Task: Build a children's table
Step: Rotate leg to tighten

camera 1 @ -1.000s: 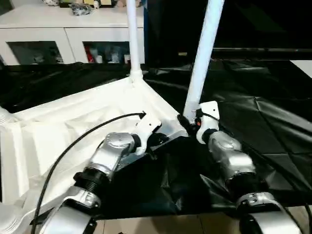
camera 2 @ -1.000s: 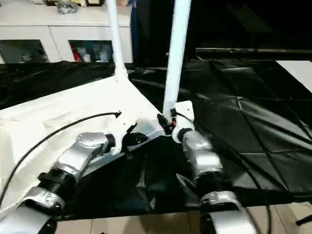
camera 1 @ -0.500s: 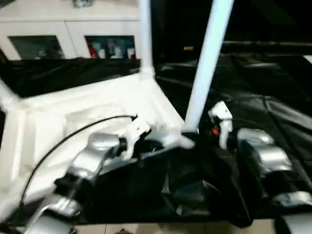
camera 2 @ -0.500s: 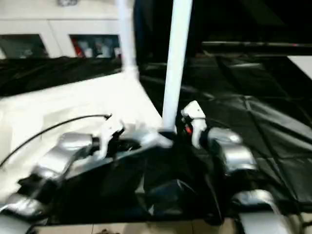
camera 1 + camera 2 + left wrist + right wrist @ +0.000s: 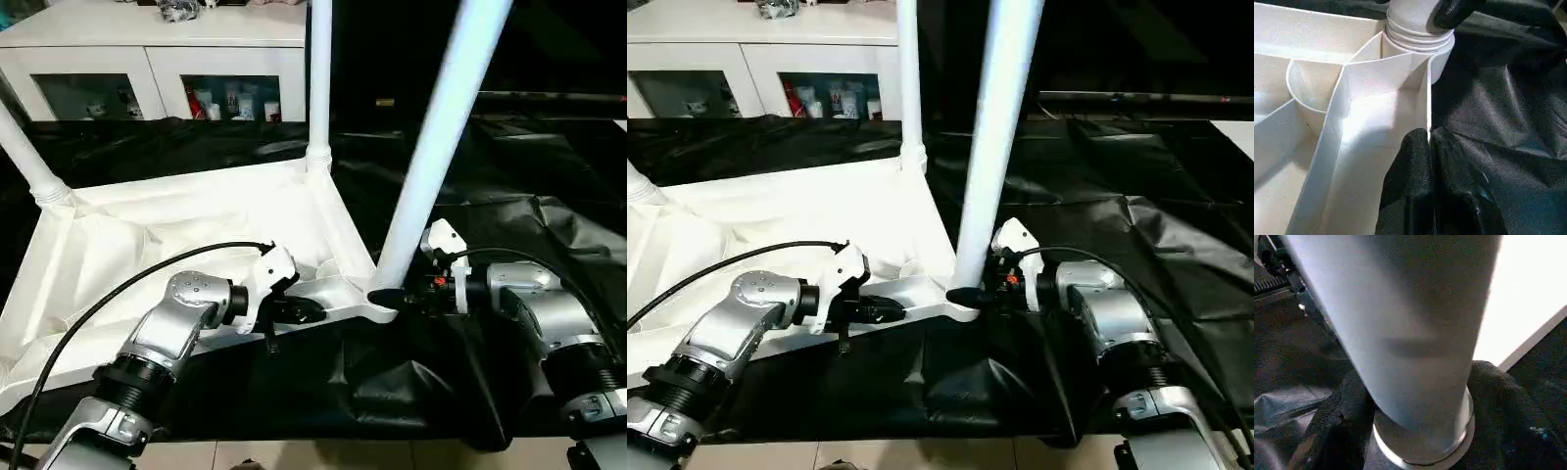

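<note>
Left end effector pinched shut on the tabletop rim; right end effector, at its 3 o'clock, clasped the near leg base. We judged steady bracing while twisting that leg home best.

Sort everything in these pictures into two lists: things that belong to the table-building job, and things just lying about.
Job: table top, upside down; near leg; far leg; left leg; left hand; right hand.

Lying about: white cabinet; black sheet.
</note>
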Robot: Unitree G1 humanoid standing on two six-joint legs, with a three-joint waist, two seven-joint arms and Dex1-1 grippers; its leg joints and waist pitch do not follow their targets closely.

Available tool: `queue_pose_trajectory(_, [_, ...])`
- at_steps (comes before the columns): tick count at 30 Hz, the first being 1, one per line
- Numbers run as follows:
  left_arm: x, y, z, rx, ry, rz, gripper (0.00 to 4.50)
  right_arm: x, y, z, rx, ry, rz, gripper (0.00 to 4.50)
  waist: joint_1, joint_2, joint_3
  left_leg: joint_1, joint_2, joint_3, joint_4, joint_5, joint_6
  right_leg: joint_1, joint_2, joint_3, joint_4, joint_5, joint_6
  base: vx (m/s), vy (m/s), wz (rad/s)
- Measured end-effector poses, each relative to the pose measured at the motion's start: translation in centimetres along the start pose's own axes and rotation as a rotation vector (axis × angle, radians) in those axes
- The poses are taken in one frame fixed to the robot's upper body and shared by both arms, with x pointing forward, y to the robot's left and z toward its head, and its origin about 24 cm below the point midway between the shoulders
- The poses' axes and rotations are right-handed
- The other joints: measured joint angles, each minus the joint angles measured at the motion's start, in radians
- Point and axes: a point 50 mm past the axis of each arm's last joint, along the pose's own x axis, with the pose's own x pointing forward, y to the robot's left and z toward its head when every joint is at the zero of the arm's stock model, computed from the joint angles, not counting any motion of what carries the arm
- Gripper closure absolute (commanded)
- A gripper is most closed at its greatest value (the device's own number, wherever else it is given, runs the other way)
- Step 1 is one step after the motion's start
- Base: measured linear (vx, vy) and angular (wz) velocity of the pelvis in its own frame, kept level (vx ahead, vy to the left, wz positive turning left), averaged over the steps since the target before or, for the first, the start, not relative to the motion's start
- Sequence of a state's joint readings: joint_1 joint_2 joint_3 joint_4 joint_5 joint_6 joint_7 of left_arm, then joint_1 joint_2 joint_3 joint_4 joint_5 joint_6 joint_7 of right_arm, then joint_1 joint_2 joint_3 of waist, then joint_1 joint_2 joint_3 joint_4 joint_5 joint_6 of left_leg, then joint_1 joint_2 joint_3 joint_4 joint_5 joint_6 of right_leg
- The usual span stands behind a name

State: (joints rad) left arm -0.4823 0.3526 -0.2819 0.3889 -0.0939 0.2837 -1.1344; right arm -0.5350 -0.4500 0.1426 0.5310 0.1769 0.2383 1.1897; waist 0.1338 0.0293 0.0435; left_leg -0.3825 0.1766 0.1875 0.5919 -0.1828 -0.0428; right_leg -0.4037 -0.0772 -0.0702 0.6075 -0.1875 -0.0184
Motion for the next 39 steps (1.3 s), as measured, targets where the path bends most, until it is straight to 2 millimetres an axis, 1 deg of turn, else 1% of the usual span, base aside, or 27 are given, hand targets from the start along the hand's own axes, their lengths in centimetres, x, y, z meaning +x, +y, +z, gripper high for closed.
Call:
queue_pose_trajectory(2, [0.0, 0.0, 0.0, -0.001, -0.001, 0.000, 4.50, -0.1, 0.0, 0.1, -0.011, 0.000, 0.007, 1.98, 0.005, 0.000, 0.000, 0.000, 0.000, 0.000, 0.000, 0.000, 0.000, 0.000, 0.000, 0.000, 0.000, 0.000, 0.000, 0.000, 0.000, 0.00])
queue_pose_trajectory(4, [0.1, 0.0, 0.0, -0.001, 0.000, 0.002, 4.50, -0.1, 0.0, 0.2, -0.017, 0.003, 0.007, 2.22, 0.007, 0.000, 0.000, 0.000, 0.000, 0.000, 0.000, 0.000, 0.000, 0.000, 0.000, 0.000, 0.001, 0.000, 0.000, 0.000, 0.000, 0.00])
queue_pose_trajectory(9, [0.2, 0.1, 0.0, -0.010, -0.005, 0.029, 4.50, 0.5, 0.1, 0.0, -0.004, -0.032, -0.025, 2.30, 0.007, 0.000, 0.000, 0.002, 0.000, 0.000, 0.001, 0.000, 0.000, 0.000, 0.000, 0.000, 0.002, 0.000, 0.000, 0.000, 0.000, 0.00])
queue_pose_trajectory(12, [1.0, 0.5, 0.2, -0.024, -0.013, 0.075, 4.50, 1.0, -0.1, -0.4, 0.031, -0.069, -0.108, 2.33, 0.006, -0.001, 0.000, 0.007, 0.000, 0.000, 0.001, 0.000, -0.001, 0.004, 0.000, 0.001, 0.003, 0.002, -0.001, 0.000, 0.000, 0.00])
queue_pose_trajectory(15, [2.0, 1.2, 0.6, -0.038, -0.007, 0.155, 4.50, 1.9, -0.6, -0.8, 0.093, -0.126, -0.269, 2.37, 0.002, -0.002, 0.000, 0.013, 0.000, 0.000, 0.000, 0.001, -0.002, 0.009, 0.000, 0.001, 0.002, -0.001, 0.004, 0.000, 0.000, 0.00])
queue_pose_trajectory(19, [3.6, 1.9, 1.2, -0.082, -0.010, 0.266, 4.50, 3.8, -1.2, -0.7, 0.170, -0.175, -0.507, 2.41, -0.021, -0.002, 0.000, 0.018, -0.002, -0.003, -0.001, 0.001, -0.002, 0.014, -0.001, 0.000, -0.001, -0.001, 0.005, 0.000, 0.000, 0.00])
queue_pose_trajectory(21, [4.2, 2.1, 1.3, -0.095, -0.009, 0.304, 4.50, 4.4, -1.3, -0.6, 0.204, -0.188, -0.597, 2.41, -0.027, -0.001, 0.000, 0.019, -0.002, -0.004, -0.003, 0.001, -0.002, 0.016, -0.001, -0.001, -0.006, -0.001, 0.005, 0.000, 0.000, 0.00])
queue_pose_trajectory(23, [4.9, 2.1, 1.6, -0.106, -0.013, 0.328, 4.50, 5.4, -1.3, -0.4, 0.248, -0.202, -0.688, 2.41, -0.035, 0.000, 0.000, 0.020, -0.003, -0.009, -0.007, 0.001, -0.002, 0.021, 0.000, -0.007, -0.018, -0.002, 0.005, 0.000, 0.000, 0.00])
queue_pose_trajectory(25, [5.1, 2.2, 1.6, -0.109, -0.012, 0.342, 4.50, 5.9, -1.3, -0.2, 0.259, -0.199, -0.724, 2.41, -0.043, 0.002, 0.000, 0.019, -0.003, -0.012, -0.010, 0.001, -0.002, 0.024, 0.000, -0.012, -0.031, -0.002, 0.005, 0.000, 0.000, 0.00])
queue_pose_trajectory(28, [5.0, 2.3, 1.6, -0.100, -0.012, 0.347, 4.50, 6.2, -1.3, -0.1, 0.248, -0.205, -0.728, 2.41, -0.047, 0.002, 0.000, 0.017, -0.003, -0.012, -0.012, 0.001, -0.002, 0.027, -0.002, -0.017, -0.039, -0.002, 0.005, 0.000, 0.000, 0.00])
queue_pose_trajectory(29, [5.0, 2.3, 1.6, -0.098, -0.013, 0.348, 4.50, 6.2, -1.3, -0.1, 0.243, -0.207, -0.729, 2.07, -0.047, 0.002, 0.000, 0.016, -0.004, -0.012, -0.012, 0.001, -0.002, 0.026, -0.003, -0.017, -0.040, -0.002, 0.005, 0.000, 0.000, 0.00])
queue_pose_trajectory(30, [5.0, 2.3, 1.6, -0.096, -0.014, 0.346, 4.50, 6.2, -1.3, 0.0, 0.236, -0.209, -0.727, 2.07, -0.048, 0.002, 0.000, 0.016, -0.004, -0.012, -0.012, 0.001, -0.002, 0.026, -0.004, -0.017, -0.041, -0.002, 0.005, 0.000, 0.000, 0.00])
queue_pose_trajectory(32, [4.7, 2.4, 1.6, -0.087, -0.014, 0.336, 4.50, 6.1, -1.3, 0.0, 0.224, -0.216, -0.695, 1.72, -0.047, 0.003, 0.001, 0.015, -0.005, -0.011, -0.013, 0.001, -0.002, 0.023, -0.005, -0.018, -0.041, -0.001, 0.005, 0.000, 0.000, 0.00])
queue_pose_trajectory(34, [4.3, 2.4, 1.5, -0.084, -0.015, 0.319, 4.50, 5.7, -1.3, 0.1, 0.216, -0.226, -0.620, 1.65, -0.046, 0.002, 0.001, 0.016, -0.005, -0.011, -0.014, 0.001, -0.002, 0.023, -0.006, -0.018, -0.040, -0.001, 0.004, 0.000, 0.000, 0.00])
queue_pose_trajectory(37, [3.7, 2.3, 1.3, -0.072, -0.022, 0.287, 4.50, 4.7, -1.4, 0.2, 0.170, -0.202, -0.514, 1.28, -0.046, 0.002, 0.001, 0.016, -0.005, -0.007, -0.014, 0.001, -0.002, 0.021, -0.009, -0.018, -0.036, 0.017, 0.001, 0.000, 0.000, 0.00])
queue_pose_trajectory(39, [3.4, 2.2, 1.3, -0.062, -0.026, 0.269, 4.50, 4.3, -1.3, 0.3, 0.138, -0.189, -0.460, 1.28, -0.045, 0.002, 0.001, 0.017, -0.005, -0.006, -0.013, 0.001, -0.002, 0.020, -0.011, -0.021, -0.029, 0.019, 0.001, 0.000, 0.000, 0.00])
